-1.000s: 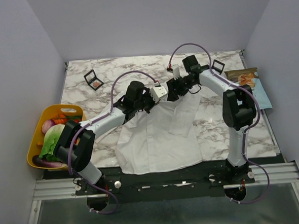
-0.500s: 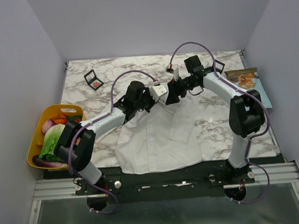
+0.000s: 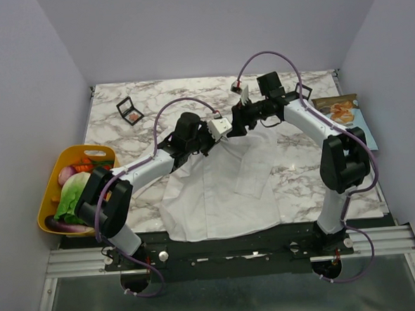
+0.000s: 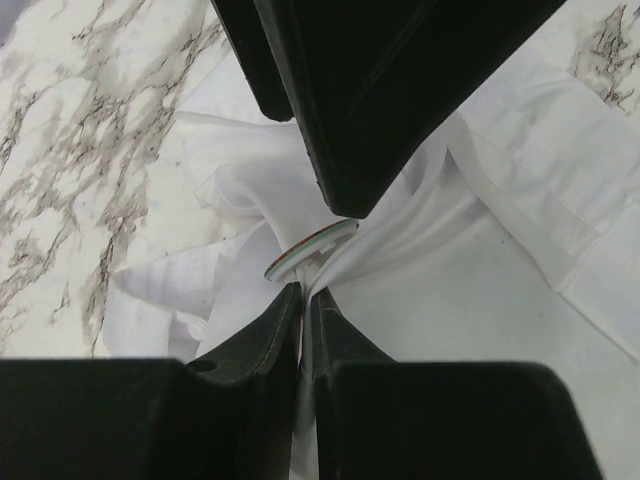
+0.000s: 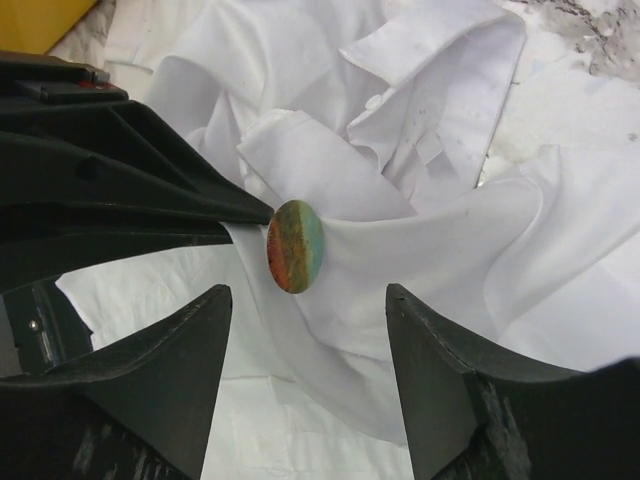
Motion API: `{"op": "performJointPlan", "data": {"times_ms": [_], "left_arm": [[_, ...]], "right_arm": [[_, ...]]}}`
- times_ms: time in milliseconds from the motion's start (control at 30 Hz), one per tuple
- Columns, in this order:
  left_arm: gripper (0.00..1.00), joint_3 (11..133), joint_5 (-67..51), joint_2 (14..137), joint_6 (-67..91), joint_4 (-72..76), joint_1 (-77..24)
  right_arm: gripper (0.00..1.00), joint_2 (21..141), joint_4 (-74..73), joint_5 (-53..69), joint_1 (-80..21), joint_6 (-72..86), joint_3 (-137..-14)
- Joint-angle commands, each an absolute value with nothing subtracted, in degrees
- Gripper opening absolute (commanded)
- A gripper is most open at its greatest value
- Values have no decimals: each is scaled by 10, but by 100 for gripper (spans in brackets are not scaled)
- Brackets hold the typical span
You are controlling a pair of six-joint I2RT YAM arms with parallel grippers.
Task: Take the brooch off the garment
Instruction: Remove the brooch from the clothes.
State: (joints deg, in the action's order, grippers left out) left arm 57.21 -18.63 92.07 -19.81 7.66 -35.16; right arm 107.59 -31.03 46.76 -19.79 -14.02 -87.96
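Observation:
The white garment [image 3: 224, 190] lies spread on the marble table, its collar end bunched and lifted. My left gripper [image 4: 305, 292] is shut on a fold of that fabric right under the brooch [image 4: 310, 250], which shows edge-on there. In the right wrist view the brooch [image 5: 296, 246] is a small round disc, orange-red on the left and green on the right, pinned to the raised fabric [image 5: 420, 250]. My right gripper [image 5: 308, 290] is open, its fingertips a little short of the brooch and either side of it, touching nothing. In the top view both grippers meet, left [image 3: 227, 131] and right [image 3: 239, 120].
A yellow basket [image 3: 47, 207] of vegetables sits at the table's left edge. Black makeup palettes lie at the back left [image 3: 129, 109] and back right [image 3: 303, 92]. A printed packet [image 3: 344, 110] lies at the right edge.
My right gripper has moved left and closer to the pinched fabric, and its jaws have narrowed a little. The left gripper keeps its hold in the same place.

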Motion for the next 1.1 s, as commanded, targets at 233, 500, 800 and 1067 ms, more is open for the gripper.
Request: {"op": "performJointPlan", "data": {"times_ms": [233, 500, 800, 1067], "left_arm": [[20, 574, -198, 917, -193, 90, -352], [20, 574, -199, 920, -189, 92, -352], [19, 568, -200, 918, -187, 96, -352], [19, 571, -201, 919, -184, 95, -352]], "right_arm": [[70, 1101, -267, 414, -200, -127, -869], [70, 1082, -264, 459, -207, -117, -862], [70, 1087, -248, 465, -229, -94, -867], [68, 1099, -248, 418, -241, -92, -875]]}}
